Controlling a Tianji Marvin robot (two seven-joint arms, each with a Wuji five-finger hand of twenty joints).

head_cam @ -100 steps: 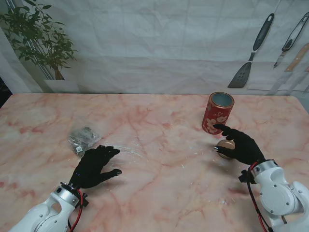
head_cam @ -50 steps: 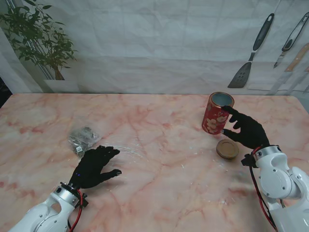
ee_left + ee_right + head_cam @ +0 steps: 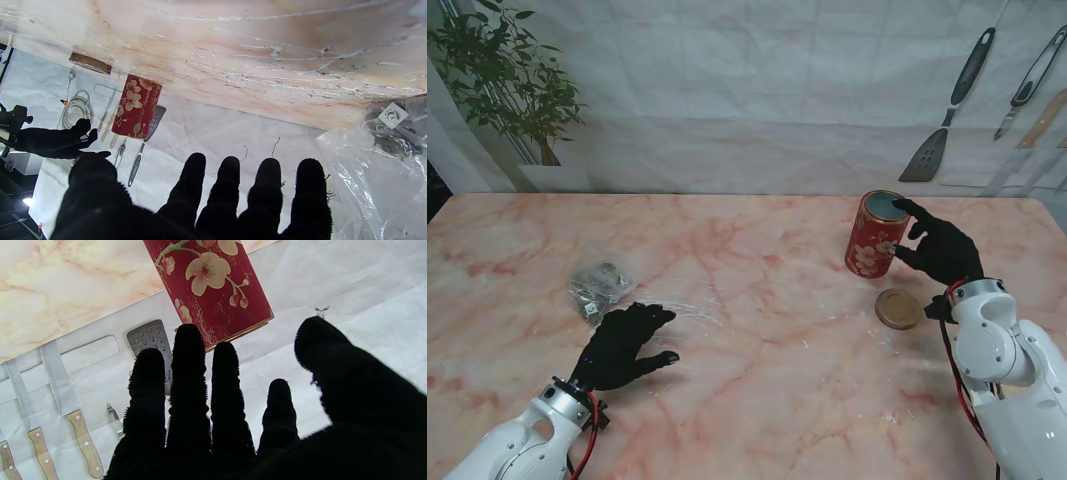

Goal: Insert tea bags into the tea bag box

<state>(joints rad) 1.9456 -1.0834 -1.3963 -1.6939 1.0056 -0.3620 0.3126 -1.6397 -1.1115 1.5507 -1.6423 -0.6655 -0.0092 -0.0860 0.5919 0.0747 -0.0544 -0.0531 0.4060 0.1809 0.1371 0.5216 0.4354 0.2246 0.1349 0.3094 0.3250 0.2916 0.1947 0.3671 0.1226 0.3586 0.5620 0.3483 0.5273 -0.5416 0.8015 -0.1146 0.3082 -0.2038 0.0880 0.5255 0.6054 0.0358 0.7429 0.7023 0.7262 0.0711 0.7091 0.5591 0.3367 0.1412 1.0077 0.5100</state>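
Note:
The tea box, a red tin with gold flowers (image 3: 878, 234), stands lidless at the right rear of the table and shows in both wrist views (image 3: 136, 106) (image 3: 213, 286). Its round wooden lid (image 3: 897, 309) lies flat on the table nearer to me (image 3: 90, 63). My right hand (image 3: 939, 248) is open beside the tin's right side, fingers spread near its rim and holding nothing. A clear plastic bag of tea bags (image 3: 601, 285) lies at the left (image 3: 390, 133). My left hand (image 3: 624, 343) rests open just nearer to me than the bag, apart from it.
The pink marble table (image 3: 747, 300) ends at a white backdrop. A printed spatula (image 3: 947, 110) and knives hang on that backdrop behind the tin. A plant (image 3: 512, 90) is printed on the backdrop at the far left.
My right hand let go of the wooden lid, leaving it on the table, and moved away from me up to the tin's right side. The left hand has not moved.

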